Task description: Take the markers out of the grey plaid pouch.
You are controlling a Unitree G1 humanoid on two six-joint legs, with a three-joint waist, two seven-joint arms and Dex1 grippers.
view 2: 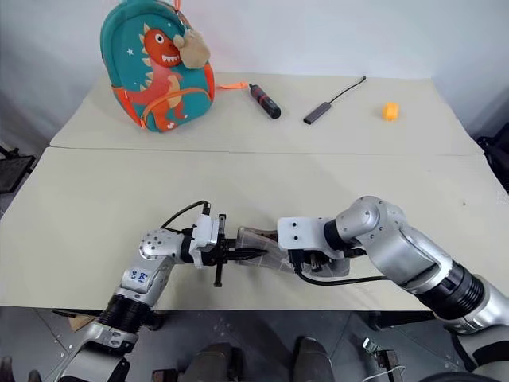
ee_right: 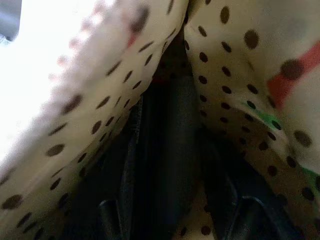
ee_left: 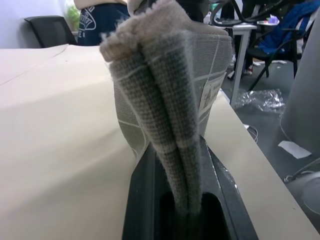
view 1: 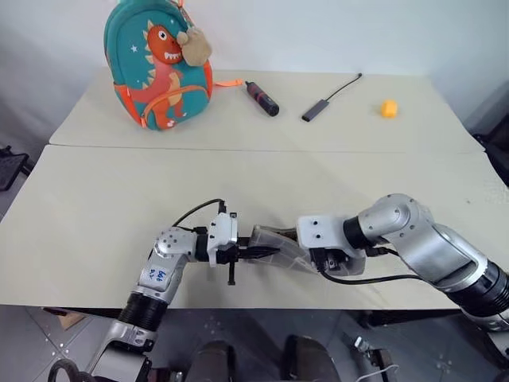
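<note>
Now | left end effector (ee_left: 182, 200) pinching grey plaid pouch (ee_left: 170, 95) | right end effector (ee_right: 170, 210) inside pouch, spread unclear

Left arm is reaching in from the near left, forearm angled up, wrist bent so the left tool (view 1: 253, 253) is pointing level toward the right, fingers (ee_left: 145, 200) clamping shut. Right arm is coming in from the right, elbow high, wrist bent, right tool (view 1: 314, 256) pointing down-left; finger spread isn't readable.
</note>
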